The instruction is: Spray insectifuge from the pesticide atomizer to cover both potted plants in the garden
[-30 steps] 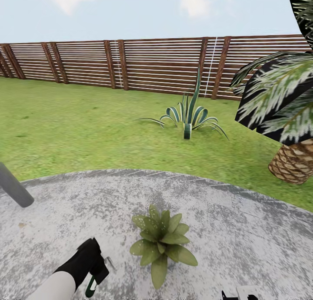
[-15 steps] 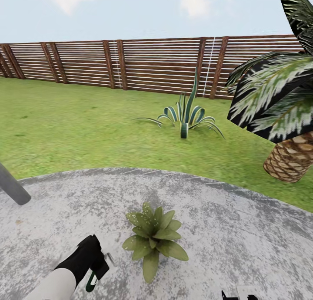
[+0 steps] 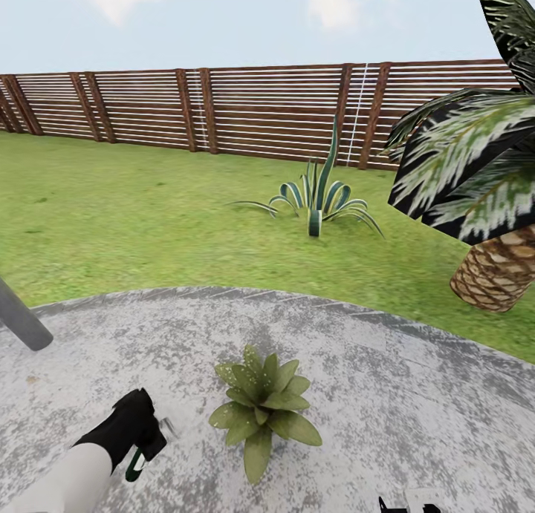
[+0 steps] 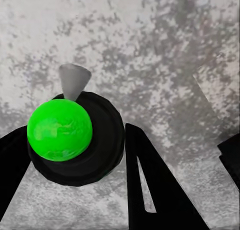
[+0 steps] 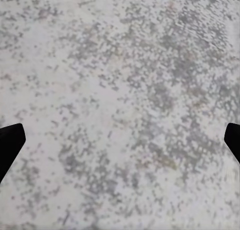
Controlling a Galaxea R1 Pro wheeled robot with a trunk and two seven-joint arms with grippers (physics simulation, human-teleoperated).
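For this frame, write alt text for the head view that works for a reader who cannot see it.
The robot's left gripper holds a dark-green pesticide atomizer low over grey paving, just left of a small potted plant with broad green leaves. Beyond lie lawn, a striped agave, a palm and a brown slatted fence.

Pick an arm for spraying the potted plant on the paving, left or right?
Left. The left gripper already holds the pesticide atomizer and sits just beside the potted plant on the paved circle. The right gripper is open with nothing between its fingers.
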